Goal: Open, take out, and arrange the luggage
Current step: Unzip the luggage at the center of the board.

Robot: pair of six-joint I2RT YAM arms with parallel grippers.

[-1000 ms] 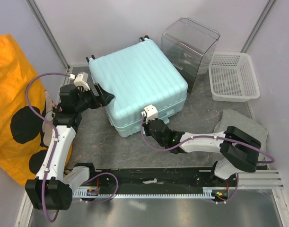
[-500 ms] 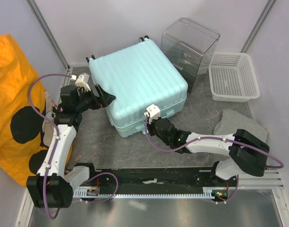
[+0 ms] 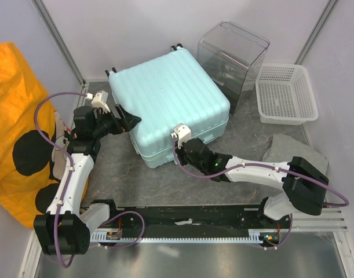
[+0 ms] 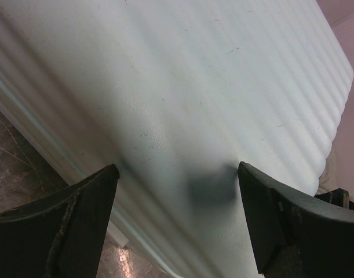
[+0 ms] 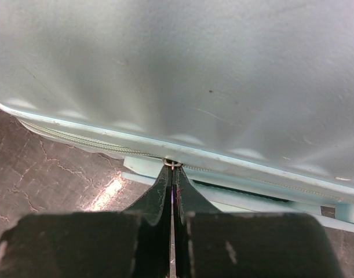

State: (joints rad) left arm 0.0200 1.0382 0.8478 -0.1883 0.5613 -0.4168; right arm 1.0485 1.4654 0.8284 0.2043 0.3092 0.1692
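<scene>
The luggage (image 3: 171, 95) is a mint ribbed hard-shell suitcase lying flat and closed, with its wheels toward the back wall. My left gripper (image 3: 126, 117) is open against its left side. In the left wrist view the two dark fingers (image 4: 78, 202) straddle the shell (image 4: 194, 87) with nothing gripped. My right gripper (image 3: 182, 143) is at the front seam, shut on the small metal zipper pull (image 5: 172, 164). The zipper line (image 5: 78, 138) runs left along the shell (image 5: 194, 69). A dark gap shows in the seam to the right of the pull.
A clear plastic box (image 3: 232, 58) stands behind the suitcase on the right. A white mesh basket (image 3: 285, 92) sits beside it. A grey cloth (image 3: 292, 152) lies under the right arm's elbow. Orange fabric (image 3: 14, 127) hangs at the left wall.
The right gripper has slid a little to the left along the front seam while shut on the pull, and its arm has stretched out. The left gripper has barely moved.
</scene>
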